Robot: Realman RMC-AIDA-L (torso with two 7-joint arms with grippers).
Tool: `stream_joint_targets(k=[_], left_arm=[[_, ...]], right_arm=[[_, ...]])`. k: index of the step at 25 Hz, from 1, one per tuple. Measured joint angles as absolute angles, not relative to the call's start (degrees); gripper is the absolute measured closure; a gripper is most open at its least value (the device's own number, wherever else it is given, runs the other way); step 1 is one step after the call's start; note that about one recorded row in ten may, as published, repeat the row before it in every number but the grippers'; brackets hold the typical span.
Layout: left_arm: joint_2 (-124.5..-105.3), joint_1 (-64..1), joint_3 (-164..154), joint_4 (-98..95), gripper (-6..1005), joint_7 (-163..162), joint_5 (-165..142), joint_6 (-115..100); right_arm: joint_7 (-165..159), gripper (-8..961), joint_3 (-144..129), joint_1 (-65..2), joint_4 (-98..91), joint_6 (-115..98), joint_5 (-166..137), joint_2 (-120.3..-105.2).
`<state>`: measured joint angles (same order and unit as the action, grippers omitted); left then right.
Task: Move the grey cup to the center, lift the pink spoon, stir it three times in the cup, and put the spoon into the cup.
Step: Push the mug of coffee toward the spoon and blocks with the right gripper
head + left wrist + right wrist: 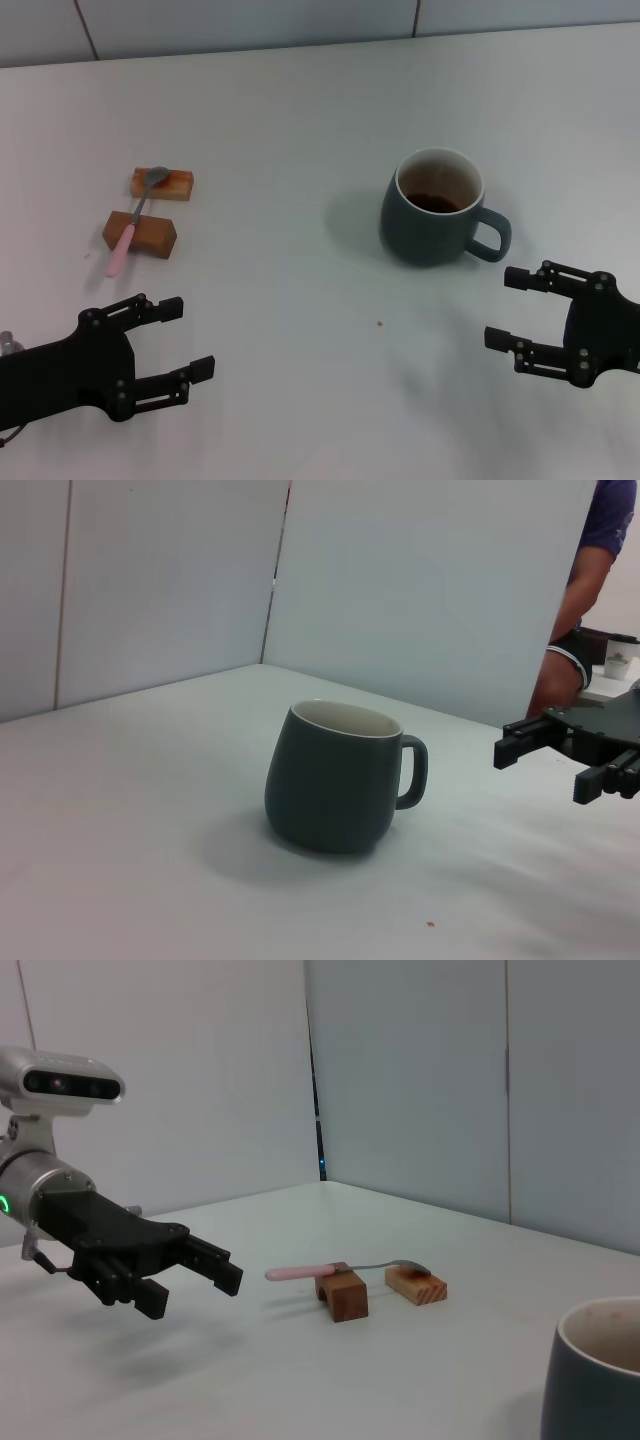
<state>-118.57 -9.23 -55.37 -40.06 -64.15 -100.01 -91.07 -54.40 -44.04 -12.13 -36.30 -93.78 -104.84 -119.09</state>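
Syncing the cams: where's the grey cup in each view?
Head view: grey cup right of centre, handle toward the right gripper.
Left wrist view: mid-frame, whole.
Right wrist view: only its rim and upper body at the bottom right corner.
Shared landmark: the white table.

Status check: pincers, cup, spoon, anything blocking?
Left pincer open, empty, near edge. Right pincer open, just short of the grey cup. Pink spoon bridging two wooden blocks. Nothing blocking.

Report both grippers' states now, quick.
Left gripper: open, empty, near the pale pink-handled metal spoon resting across two brown wooden blocks.
Right gripper: open, empty, beside the rounded blue-grey ceramic mug.
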Motion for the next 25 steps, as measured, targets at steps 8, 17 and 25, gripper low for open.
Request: stream_joint_targets(k=[8, 17, 25], left_arm=[[-118.56, -9.2, -55.4, -40.1, 175, -64.1, -100.0, -91.1], [-118.57, -9.1, -55.4, -40.1, 176, -64.2, -100.0, -91.1], [-118.57, -9.2, -55.4, -40.1, 177, -64.2, -99.9, -91.2]], right_arm=[[-54.4, 205, -44.0, -12.1, -36.3, -93.8, -104.9, -119.09], [-54.4, 210, -44.0, -12.1, -36.3, -93.8, -104.9, -119.09], [-57.9, 214, -42.5, -12.8, -36.5, -93.6, -104.3, -119.03]])
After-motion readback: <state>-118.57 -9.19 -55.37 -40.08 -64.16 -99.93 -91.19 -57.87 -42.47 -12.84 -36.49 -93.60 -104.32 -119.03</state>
